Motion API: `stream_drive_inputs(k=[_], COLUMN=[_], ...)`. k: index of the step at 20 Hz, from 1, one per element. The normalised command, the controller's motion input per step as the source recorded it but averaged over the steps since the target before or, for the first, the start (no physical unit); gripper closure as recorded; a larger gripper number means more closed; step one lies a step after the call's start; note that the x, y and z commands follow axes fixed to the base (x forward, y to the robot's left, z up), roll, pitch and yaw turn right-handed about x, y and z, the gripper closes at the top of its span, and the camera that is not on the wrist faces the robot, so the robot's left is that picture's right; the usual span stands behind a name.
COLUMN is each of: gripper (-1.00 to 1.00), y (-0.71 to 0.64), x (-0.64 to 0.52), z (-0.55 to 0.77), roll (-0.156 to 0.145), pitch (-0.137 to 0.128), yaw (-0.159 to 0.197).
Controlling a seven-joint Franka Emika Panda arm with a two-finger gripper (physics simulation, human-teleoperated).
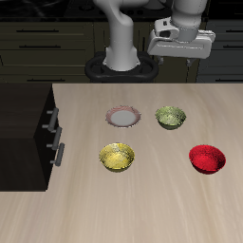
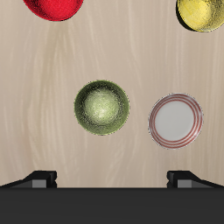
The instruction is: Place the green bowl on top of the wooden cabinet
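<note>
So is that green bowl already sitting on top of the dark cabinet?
No, the green bowl sits on the table beside a small plate, well apart from the wooden cabinet, whose flat top is bare.

There are three small round bowls: one olive-green bowl (image 1: 171, 117), one yellow speckled bowl (image 1: 117, 157), one shiny red bowl (image 1: 207, 158). There is one flat pink-rimmed plate (image 1: 123, 117) and one big dark wooden cabinet (image 1: 27, 133).

Soft, even light is washing over the table (image 1: 152, 204), bright and flat, with no glare showing anywhere. The bowls are casting only faint shadows beneath themselves. At the left edge of the exterior view the cabinet (image 1: 24, 119) is sitting nearly black, its detail sinking into darkness. Both renders are looking coarse and low in resolution, though nothing is smearing or bending at the edges.
</note>
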Motion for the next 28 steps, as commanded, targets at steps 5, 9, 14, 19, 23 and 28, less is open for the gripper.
stream_drive_inputs(k=[5, 9, 14, 19, 23, 28], gripper=[-1.00, -1.00, -1.00, -1.00, -1.00, -1.00], y=[0.09, -0.07, 0.13, 0.13, 0.02, -0.03], x=[-0.10, -0.01, -0.12, 0.09, 0.24, 0.16], z=[-0.03, 0.00, 0.00, -0.06, 0.04, 0.11], roll=[0.234, -0.034, -0.036, 0.014, -0.023, -0.035], pitch=[0.020, -0.015, -0.081, -0.016, 0.015, -0.011], yaw=[-0.079, 0.040, 0.049, 0.024, -0.005, -0.001])
